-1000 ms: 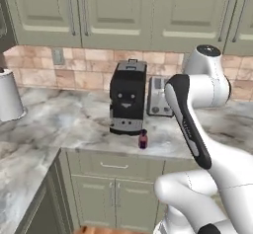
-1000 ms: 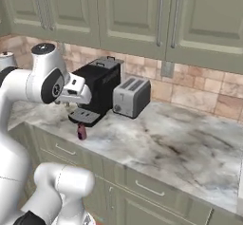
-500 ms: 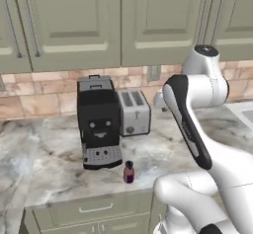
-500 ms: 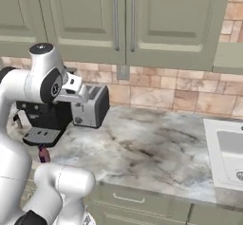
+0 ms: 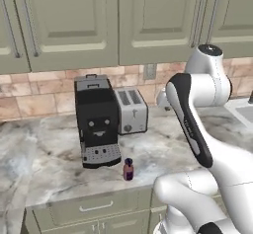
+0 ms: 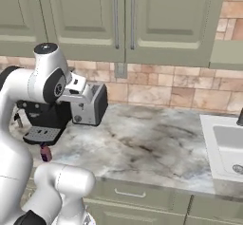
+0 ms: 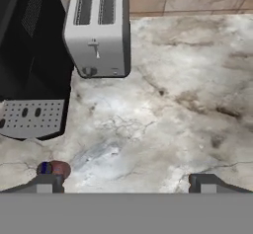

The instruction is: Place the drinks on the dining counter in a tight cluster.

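Note:
One of the drinks, a small dark red bottle (image 5: 128, 169) with a blue cap, stands upright near the front edge of a narrow marble counter (image 5: 163, 154), just right of a black coffee machine's tray. The same bottle (image 6: 45, 153) shows low on the left in the right base view. In the hand view the bottle (image 7: 55, 169) sits right beside my left fingertip (image 7: 47, 182), seen from above. My gripper (image 7: 127, 183) hangs open above the counter with nothing between its fingers. The dining counter is out of view.
A black coffee machine (image 5: 96, 119) and a silver toaster (image 5: 131, 110) stand against the brick backsplash. Sage-green upper cabinets (image 5: 99, 20) hang above. A white sink (image 6: 228, 145) is set into the counter at the right. Bare marble (image 6: 152, 143) lies between toaster and sink.
The whole picture has slid as the base moved: coffee machine, toaster and bottle shifted left in the views and the sink came in at the right. The gripper stayed open.

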